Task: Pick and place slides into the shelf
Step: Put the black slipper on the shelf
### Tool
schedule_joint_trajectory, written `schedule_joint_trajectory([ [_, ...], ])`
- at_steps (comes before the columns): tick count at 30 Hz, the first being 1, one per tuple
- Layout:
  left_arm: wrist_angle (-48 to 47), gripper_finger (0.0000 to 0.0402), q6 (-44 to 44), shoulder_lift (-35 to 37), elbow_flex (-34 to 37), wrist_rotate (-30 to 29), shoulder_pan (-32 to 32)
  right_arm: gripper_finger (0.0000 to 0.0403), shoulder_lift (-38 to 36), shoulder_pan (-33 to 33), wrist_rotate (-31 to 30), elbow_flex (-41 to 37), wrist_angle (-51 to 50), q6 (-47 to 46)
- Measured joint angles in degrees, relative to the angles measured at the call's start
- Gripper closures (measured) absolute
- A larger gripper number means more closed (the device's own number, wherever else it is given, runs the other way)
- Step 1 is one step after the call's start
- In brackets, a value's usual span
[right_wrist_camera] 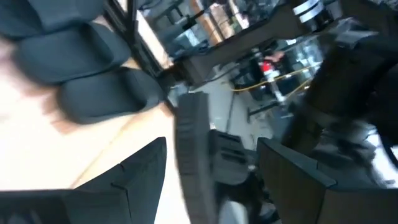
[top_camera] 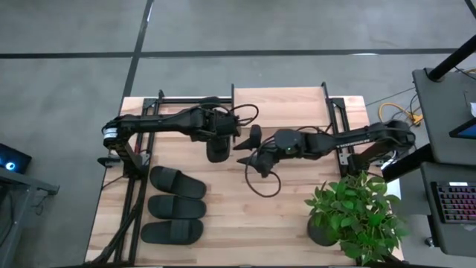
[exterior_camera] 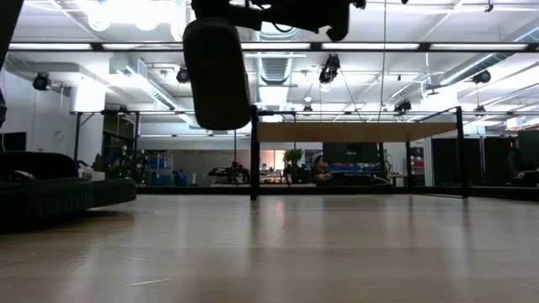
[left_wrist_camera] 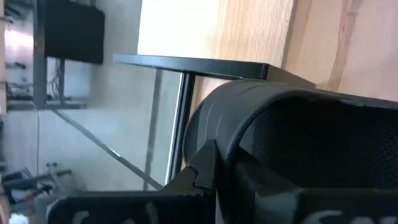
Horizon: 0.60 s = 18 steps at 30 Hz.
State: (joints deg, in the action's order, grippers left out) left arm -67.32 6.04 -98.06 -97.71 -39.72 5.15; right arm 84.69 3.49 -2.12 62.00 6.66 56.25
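One black slide (top_camera: 217,149) hangs on end from my left gripper (top_camera: 215,131), which is shut on it just in front of the shelf's left end. In the low view the slide (exterior_camera: 217,74) hangs upright, well above the tabletop. Three more black slides (top_camera: 176,207) lie soles down in a row at the table's near left. The shelf (top_camera: 279,97), a light plank on black frames, stands at the far edge. My right gripper (top_camera: 254,154) is open and empty mid-table, right of the held slide. My left gripper holds the slide by its upper end (exterior_camera: 221,25), coming from above. The slide hangs upright below the gripper, lifted clear of the table. In the left wrist view the slide's curved black body (left_wrist_camera: 298,143) fills the space before the fingers (left_wrist_camera: 199,177); the contact is hidden.
A potted green plant (top_camera: 355,214) stands at the table's near right corner. The shelf's black side frames (top_camera: 336,119) reach forward onto the table. A loop of cable (top_camera: 262,184) lies under the right arm. The middle of the wood tabletop (exterior_camera: 278,252) is bare.
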Motion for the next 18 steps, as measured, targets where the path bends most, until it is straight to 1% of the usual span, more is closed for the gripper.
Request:
schedule_joint_trajectory([
  [4, 3.14, 0.0401, 4.15, 0.00, 0.17, -0.93, 0.00, 0.0164, -2.66, 0.00, 6.86, 0.00, -7.51, -3.63],
  [6, 6.50, 0.0401, 6.34, 0.39, 0.23, -0.73, 0.02, 0.0166, -4.06, 0.37, 8.05, -0.38, -9.41, -4.63],
  [7, 8.71, 0.0401, 7.76, 0.60, 0.24, 0.18, 0.04, 0.0167, -4.39, 0.67, 6.99, -0.79, -9.59, -4.62],
  [11, 18.79, 0.0401, 11.31, 1.54, 0.24, 8.84, -0.01, 0.0170, -4.27, 1.27, 0.33, -4.30, -4.96, -1.83],
  [14, 21.88, 0.0401, 12.77, 1.62, -0.16, 9.95, -0.13, 0.0170, -4.12, 1.51, -3.08, -7.05, -0.47, 0.78],
  [16, 22.19, 0.0401, 12.50, 1.57, -0.30, 10.25, -0.15, 0.0170, -4.27, 1.52, -3.91, -8.04, 2.07, 1.27],
  [18, 21.60, 0.0401, 12.39, 1.78, -0.29, 9.72, -0.15, 0.0170, -4.74, 1.40, -3.93, -8.43, 2.12, 1.25],
])
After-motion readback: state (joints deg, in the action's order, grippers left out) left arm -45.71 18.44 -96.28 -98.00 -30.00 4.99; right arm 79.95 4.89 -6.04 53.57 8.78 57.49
